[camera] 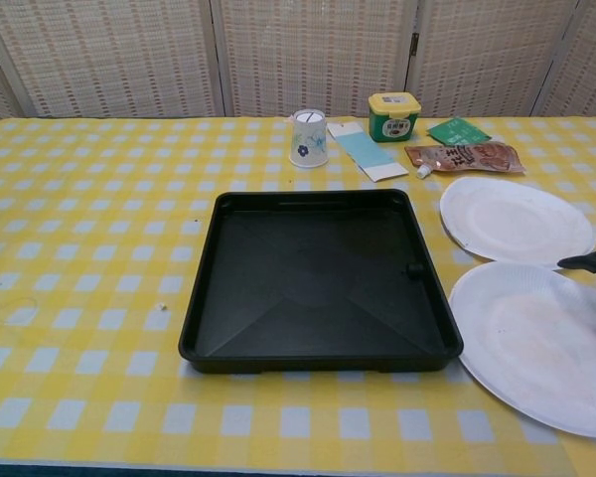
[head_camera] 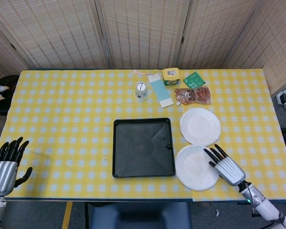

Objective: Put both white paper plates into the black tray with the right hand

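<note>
The black tray lies empty at the table's middle front. Two white paper plates lie to its right: the far plate and the near plate. My right hand lies flat, fingers spread, on the near plate's right part; only dark fingertips show at the chest view's right edge. That plate's left rim almost touches the tray. My left hand hovers with spread fingers at the front left corner, holding nothing.
At the back stand a paper cup, a light blue card, a yellow-lidded tub, a green packet and a brown sauce pouch. The table's front edge runs just below the near plate.
</note>
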### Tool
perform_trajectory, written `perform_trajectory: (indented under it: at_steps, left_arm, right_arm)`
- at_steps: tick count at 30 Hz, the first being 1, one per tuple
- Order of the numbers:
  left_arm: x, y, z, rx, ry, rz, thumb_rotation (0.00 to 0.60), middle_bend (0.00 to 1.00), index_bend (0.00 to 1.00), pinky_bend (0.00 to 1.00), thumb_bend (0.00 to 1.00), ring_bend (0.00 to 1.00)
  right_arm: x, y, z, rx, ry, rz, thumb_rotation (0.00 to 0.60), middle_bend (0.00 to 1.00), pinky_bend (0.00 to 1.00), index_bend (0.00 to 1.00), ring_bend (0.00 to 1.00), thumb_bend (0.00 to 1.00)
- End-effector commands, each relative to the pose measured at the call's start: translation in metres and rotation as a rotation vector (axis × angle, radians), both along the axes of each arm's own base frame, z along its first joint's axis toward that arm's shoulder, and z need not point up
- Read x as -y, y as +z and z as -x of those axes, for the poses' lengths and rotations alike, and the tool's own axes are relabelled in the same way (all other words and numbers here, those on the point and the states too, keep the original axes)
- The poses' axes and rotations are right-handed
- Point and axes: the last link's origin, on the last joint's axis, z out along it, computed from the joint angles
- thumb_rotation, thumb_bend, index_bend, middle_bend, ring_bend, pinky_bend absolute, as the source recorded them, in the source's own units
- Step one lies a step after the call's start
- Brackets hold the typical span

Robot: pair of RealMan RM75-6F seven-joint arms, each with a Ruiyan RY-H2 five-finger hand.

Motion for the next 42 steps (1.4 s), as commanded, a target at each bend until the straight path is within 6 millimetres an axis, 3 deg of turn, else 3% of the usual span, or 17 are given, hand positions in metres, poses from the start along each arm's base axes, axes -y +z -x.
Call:
perform_trajectory:
  at_steps: [1,11,27,37,42]
  left_arm:
    - [0.000,0.001,0.000,0.000,-0.003,-0.002,0.600,0.00,0.00,0.00,0.39,0.00]
    - [0.002,0.002,-0.001,0.001,-0.013,-0.011,0.600,0.00,0.00,0.00,0.39,0.00]
    - [0.004,0.003,-0.002,0.012,-0.016,-0.007,0.600,0.00,0.00,0.00,0.39,0.00]
    - [0.004,0.007,-0.001,0.023,-0.009,-0.018,0.600,0.00,0.00,0.00,0.39,0.00]
    - [0.002,0.008,0.000,0.031,-0.002,-0.013,0.600,0.00,0.00,0.00,0.39,0.00]
  right_arm:
    - [0.001,0.000,-0.001,0.008,0.005,0.002,0.600,0.15,0.00,0.58,0.14,0.48]
    - [-0.002,0.004,-0.009,0.065,0.047,0.017,0.600,0.23,0.00,0.66,0.20,0.54]
    - [-0.019,0.053,-0.034,0.293,0.224,0.206,0.600,0.24,0.00,0.66,0.23,0.53]
    - [0.004,0.063,-0.068,0.400,0.360,0.289,0.600,0.24,0.00,0.66,0.23,0.53]
    - [0.026,0.052,-0.092,0.424,0.406,0.272,0.600,0.25,0.00,0.66,0.24,0.54]
